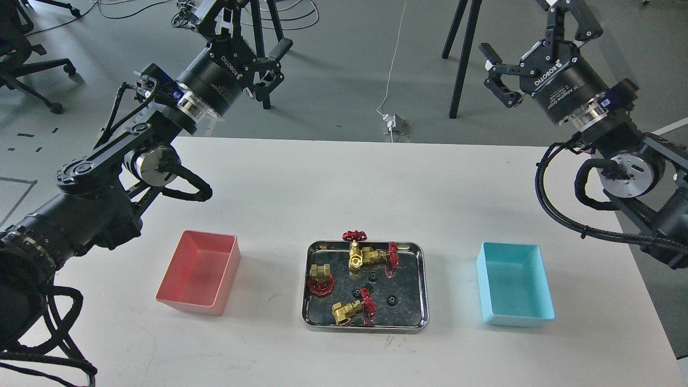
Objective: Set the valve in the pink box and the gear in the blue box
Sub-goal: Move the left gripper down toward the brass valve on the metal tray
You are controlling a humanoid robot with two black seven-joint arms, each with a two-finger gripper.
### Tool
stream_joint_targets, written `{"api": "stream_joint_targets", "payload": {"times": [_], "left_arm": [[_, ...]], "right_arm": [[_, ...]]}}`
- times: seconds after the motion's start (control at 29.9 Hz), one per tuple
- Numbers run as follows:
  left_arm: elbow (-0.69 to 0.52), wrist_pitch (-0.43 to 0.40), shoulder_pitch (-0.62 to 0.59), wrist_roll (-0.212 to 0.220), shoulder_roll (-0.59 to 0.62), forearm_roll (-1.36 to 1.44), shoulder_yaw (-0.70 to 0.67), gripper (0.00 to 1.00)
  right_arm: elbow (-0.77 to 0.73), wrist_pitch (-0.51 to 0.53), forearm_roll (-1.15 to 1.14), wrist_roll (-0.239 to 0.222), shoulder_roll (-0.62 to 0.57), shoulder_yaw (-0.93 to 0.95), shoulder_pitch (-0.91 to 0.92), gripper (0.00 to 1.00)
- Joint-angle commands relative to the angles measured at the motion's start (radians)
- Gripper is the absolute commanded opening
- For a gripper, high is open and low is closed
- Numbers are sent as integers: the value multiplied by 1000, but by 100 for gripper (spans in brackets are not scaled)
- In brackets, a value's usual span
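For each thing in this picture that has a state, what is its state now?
pink box: empty, upright
blue box: empty, upright
steel tray: holds four valves and some gears
valves: in the tray, none gripped
gears: in the tray
left gripper: open, empty, raised
right gripper: open, empty, raised

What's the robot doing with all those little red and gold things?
It is sorting parts, but has not started. The valves and small black gears all lie in the steel tray. The pink box and blue box are empty. The left gripper and right gripper hover open, holding nothing.
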Motion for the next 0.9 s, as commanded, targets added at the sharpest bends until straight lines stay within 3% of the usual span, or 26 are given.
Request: {"api": "stream_joint_targets", "payload": {"times": [0.0, 0.23, 0.33, 0.47, 0.57, 0.63, 0.74, 0.87], "left_arm": [[9, 0, 2, 0, -9, -13, -10, 100], [35, 0, 5, 0, -23, -94, -119, 100], [39, 0, 10, 0, -106, -128, -151, 100], [-188, 0, 7, 0, -115, -85, -150, 100], [-389, 0, -56, 0, -25, 77, -132, 100], [-468, 30, -183, 0, 61, 115, 10, 100], [-479, 115, -443, 0, 165, 127, 380, 100], [-486, 125, -775, 0, 181, 164, 822, 100]], "right_arm": [[-3, 0, 0, 0, -1, 10, 2, 100], [-6, -115, 28, -8, -15, 39, 59, 100], [-1, -209, 51, -11, -16, 39, 66, 100], [7, -245, 53, -9, -33, 45, 56, 100], [25, -243, 56, -9, -51, 48, 43, 100], [27, -245, 53, -9, -61, 50, 40, 100], [25, -243, 53, -9, -77, 60, 40, 100], [22, -241, 53, -8, -78, 62, 26, 100]]}}
